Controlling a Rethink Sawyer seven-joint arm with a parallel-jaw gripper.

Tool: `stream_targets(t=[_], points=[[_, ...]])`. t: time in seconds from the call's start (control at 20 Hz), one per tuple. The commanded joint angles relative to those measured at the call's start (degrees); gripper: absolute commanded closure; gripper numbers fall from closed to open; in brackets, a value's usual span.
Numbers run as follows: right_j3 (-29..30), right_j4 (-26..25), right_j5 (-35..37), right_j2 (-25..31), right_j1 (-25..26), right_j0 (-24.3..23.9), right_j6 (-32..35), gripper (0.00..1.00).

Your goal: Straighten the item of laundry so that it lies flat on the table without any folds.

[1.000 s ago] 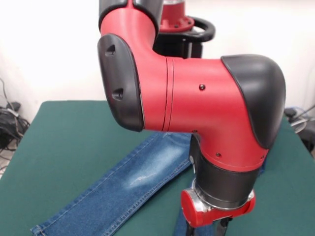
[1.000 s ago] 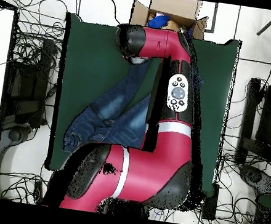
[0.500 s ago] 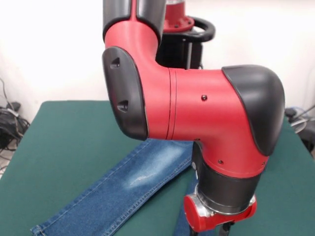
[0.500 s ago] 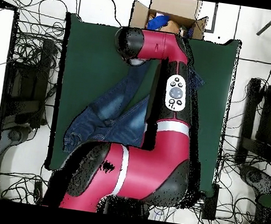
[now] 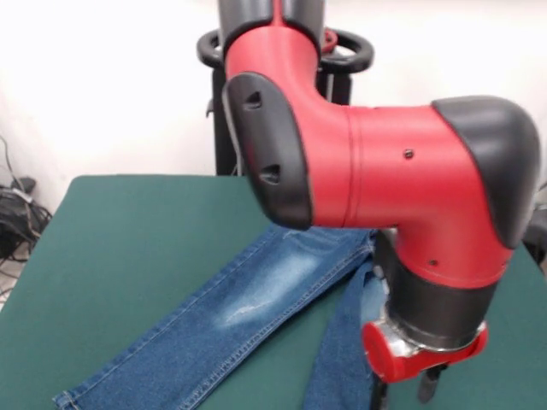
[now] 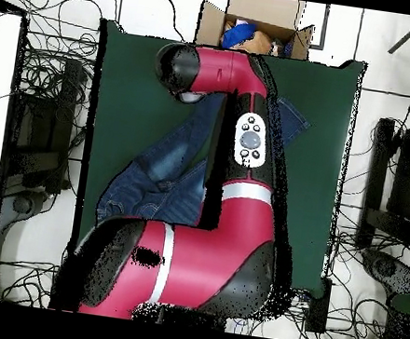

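The item of laundry, small blue denim jeans (image 5: 256, 299), lies on the dark green table (image 5: 120, 248). One leg with a faded pale patch runs toward the near left corner. The other leg (image 5: 342, 359) runs toward the near edge beside my gripper (image 5: 402, 395), which hangs low under the red wrist and is partly cut off by the picture's bottom edge. In the overhead view the jeans (image 6: 167, 167) spread from a bunched waist at lower left, with one leg end (image 6: 292, 123) showing right of the arm. There the arm hides the gripper and much of the cloth.
An open cardboard box (image 6: 257, 25) with blue things inside stands against the table's (image 6: 132, 82) edge farthest from the robot's base. Cables lie on the floor all around. Bare green felt stretches on both sides of the jeans.
The arm's wrist and gripper have swung right in the front view, left in the overhead view. More of the second jeans leg shows now.
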Motion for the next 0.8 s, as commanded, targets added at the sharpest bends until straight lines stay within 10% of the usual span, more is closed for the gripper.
stream_targets(t=[0.05, 0.8], points=[[8.1, 3.1, -2.8, -1.7, 0.1, 2.1, 19.0, 0.0], [3.1, 2.6, -4.6, -3.6, 4.5, 0.9, 15.2, 0.0]])
